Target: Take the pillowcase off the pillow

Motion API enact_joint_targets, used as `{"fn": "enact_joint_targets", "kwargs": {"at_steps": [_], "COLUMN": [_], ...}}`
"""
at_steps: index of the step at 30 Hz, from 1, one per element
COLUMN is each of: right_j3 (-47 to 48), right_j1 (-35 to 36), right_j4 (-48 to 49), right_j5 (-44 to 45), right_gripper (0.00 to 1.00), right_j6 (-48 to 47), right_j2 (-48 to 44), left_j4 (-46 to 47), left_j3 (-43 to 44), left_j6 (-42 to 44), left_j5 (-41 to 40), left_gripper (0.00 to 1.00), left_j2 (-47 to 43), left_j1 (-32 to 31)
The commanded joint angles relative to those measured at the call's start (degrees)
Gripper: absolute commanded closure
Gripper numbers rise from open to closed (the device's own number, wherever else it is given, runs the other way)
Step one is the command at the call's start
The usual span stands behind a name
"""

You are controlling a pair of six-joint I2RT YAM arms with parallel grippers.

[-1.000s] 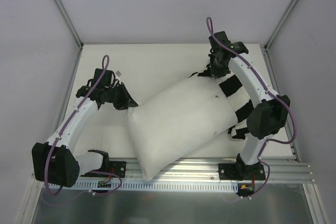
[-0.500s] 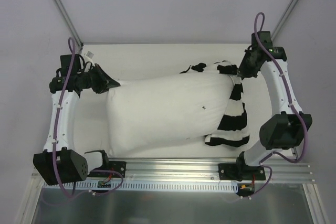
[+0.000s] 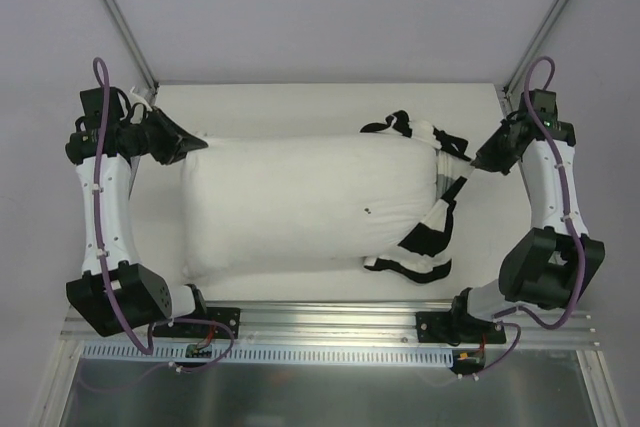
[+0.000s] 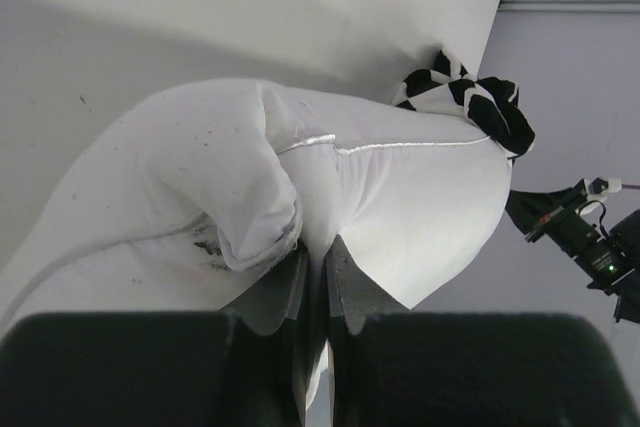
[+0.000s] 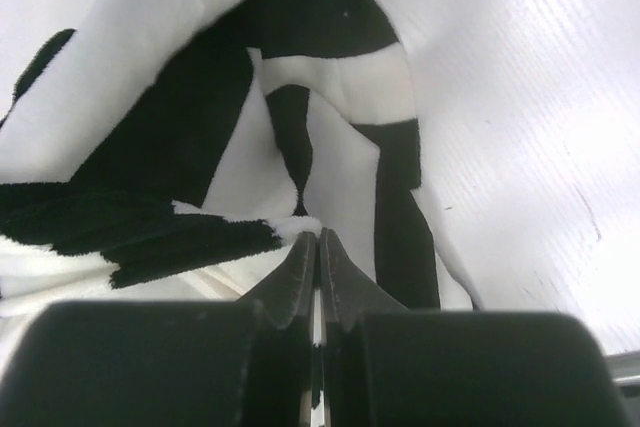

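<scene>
The plain white pillow [image 3: 300, 202] lies lengthwise across the table. My left gripper [image 3: 196, 143] is shut on its far-left corner, and in the left wrist view the white cloth is pinched between the fingertips [image 4: 318, 255]. The black-and-white striped pillowcase [image 3: 437, 219] is bunched over the pillow's right end only. Its cloth stretches out to my right gripper [image 3: 472, 159], which is shut on a fold of it. In the right wrist view the striped pillowcase [image 5: 200, 97] hangs just past the shut gripper [image 5: 319, 237]. The pillowcase [image 4: 470, 99] also shows at the pillow's far end in the left wrist view.
The white table [image 3: 300, 112] ends at metal frame posts [image 3: 120, 22] at the back corners, with pale walls close behind and beside them. An aluminium rail [image 3: 330, 332] with both arm bases runs along the near edge. The right arm [image 4: 590, 242] shows past the pillow.
Both arms swung outward, left arm to the far left, right arm to the far right. The pillow turned from a slant to level, and the pillowcase slid off toward its right end.
</scene>
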Motion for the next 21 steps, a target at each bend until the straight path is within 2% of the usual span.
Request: {"fn": "enact_joint_targets", "kwargs": {"at_steps": [1,7,8,10,11,12,13,14,15,16,17,18,19,21], "right_j3": [-5.1,-24.0,-29.5,-33.4,-33.6,-32.4,-30.6,-25.4,-22.5,-19.7,-14.5,-12.1,-9.9,-3.9], "right_j1": [-2.6,-1.5,-1.5,-1.2,-0.6,-0.1,0.6,2.1,2.8,4.5,5.6,6.6,9.1,11.7], "right_j4": [6.8,11.7,14.4,18.1,19.5,19.2,17.0,15.4,13.8,10.8,9.7,8.8,7.2,5.7], "right_j5": [8.3,8.3,5.8,0.4,-2.6,-3.4,-3.6,-3.6,-3.3,-2.7,-2.3,-1.8,-0.2,1.4], "right_gripper": [0.99,0.99,0.99,0.99,0.95,0.72,0.61,0.42,0.33,0.27,0.17,0.13,0.09,0.06], "right_j6": [-0.1,1.9,2.2,2.7,2.3,1.8,0.3,-0.9,-1.9,-3.8,-4.5,-5.2,-6.1,-6.9], "right_j2": [-6.1,-17.0,-21.0,-24.7,-26.6,-27.0,-27.0,-25.6,-24.8,-23.7,-21.6,-20.6,-19.4,-15.0], "left_j4": [4.7,4.7,4.7,4.7,4.7,4.5,4.1,3.7,2.7,2.2,1.5,0.6,-1.1,-2.8], "left_j3": [5.9,6.6,6.7,7.4,8.0,8.6,9.8,10.4,11.9,12.6,13.3,15.2,16.3,19.1], "left_j6": [-0.8,-0.5,-0.5,-0.4,0.3,0.8,1.1,2.1,2.7,4.2,4.9,5.5,6.7,7.7], "left_j5": [-6.3,-8.8,-8.8,-7.4,-6.8,-6.2,-6.2,-7.1,-10.7,-13.1,-15.9,-18.8,-24.5,-30.2], "left_gripper": [1.00,1.00,1.00,1.00,1.00,0.92,0.84,0.61,0.49,0.37,0.27,0.17,0.13,0.12], "left_j2": [0.2,0.9,1.3,2.8,3.5,4.5,4.7,4.5,4.1,3.7,3.4,3.1,3.1,3.8], "left_j1": [3.8,3.9,3.9,3.6,3.3,3.0,1.9,1.1,0.0,-2.6,-4.0,-5.6,-7.1,-12.6]}}
